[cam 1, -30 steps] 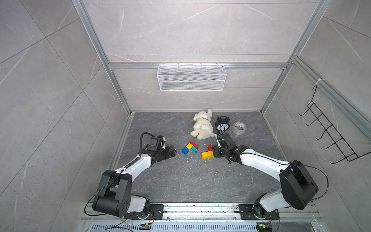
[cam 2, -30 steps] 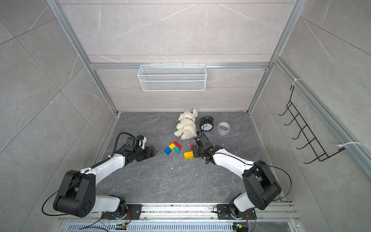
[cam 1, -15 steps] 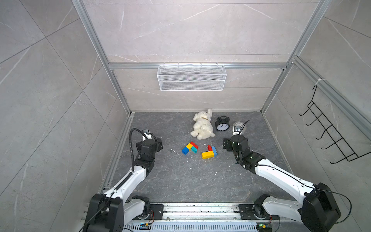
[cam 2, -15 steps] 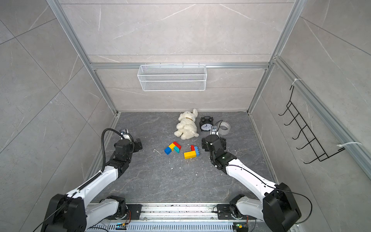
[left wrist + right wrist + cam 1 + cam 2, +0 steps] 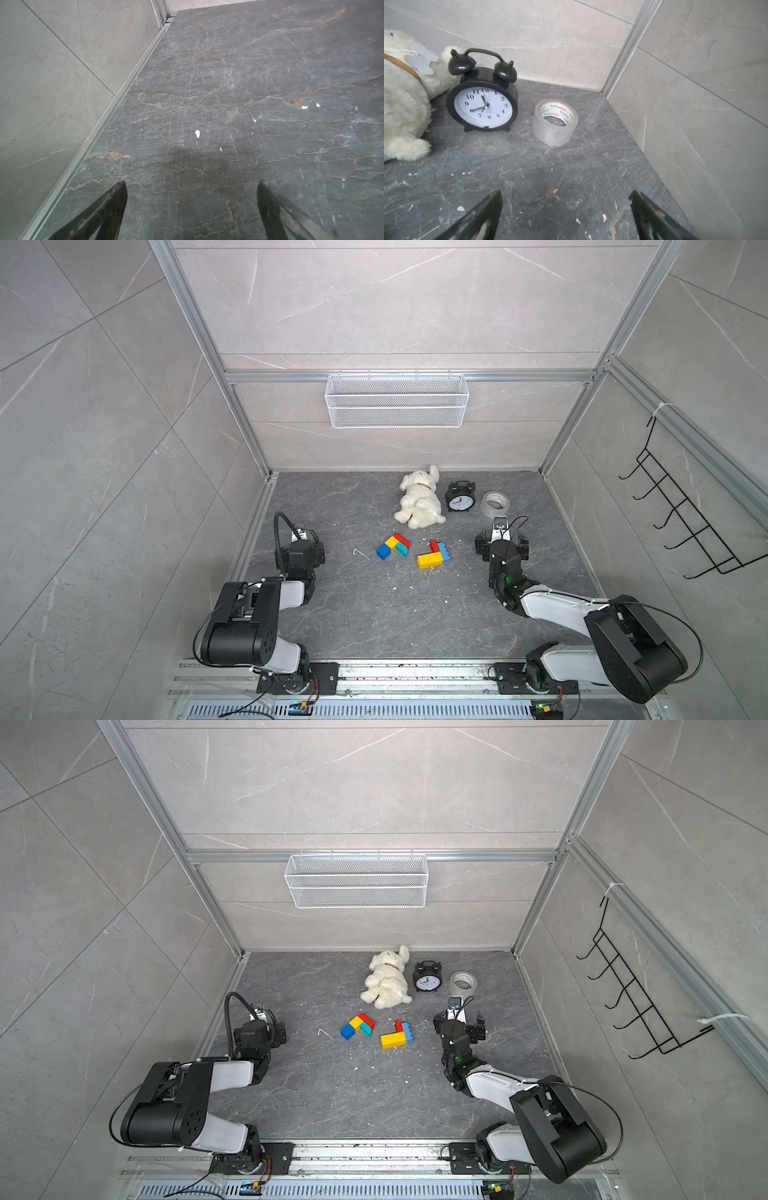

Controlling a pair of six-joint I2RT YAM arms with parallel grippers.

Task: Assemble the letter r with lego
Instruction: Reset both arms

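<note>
The lego lies in two groups at mid-floor in both top views. One group (image 5: 392, 546) joins blue, yellow, red and teal bricks. The second group (image 5: 433, 556) has a yellow brick with a red and a blue one behind it. My left gripper (image 5: 301, 547) hovers to the left of the bricks, near the left wall. It is open over bare floor, as the left wrist view shows (image 5: 192, 182). My right gripper (image 5: 501, 537) is to the right of the bricks, open and empty (image 5: 566, 192). No brick shows in either wrist view.
A white plush dog (image 5: 419, 499), a black alarm clock (image 5: 481, 99) and a roll of clear tape (image 5: 555, 121) stand behind the bricks. A wire basket (image 5: 397, 406) hangs on the back wall and a black hook rack (image 5: 685, 526) on the right wall. White crumbs dot the floor.
Both arms have drawn back from the bricks toward their own sides and folded up. The right gripper has left the yellow, red and blue group. Both jaws have opened wider.
</note>
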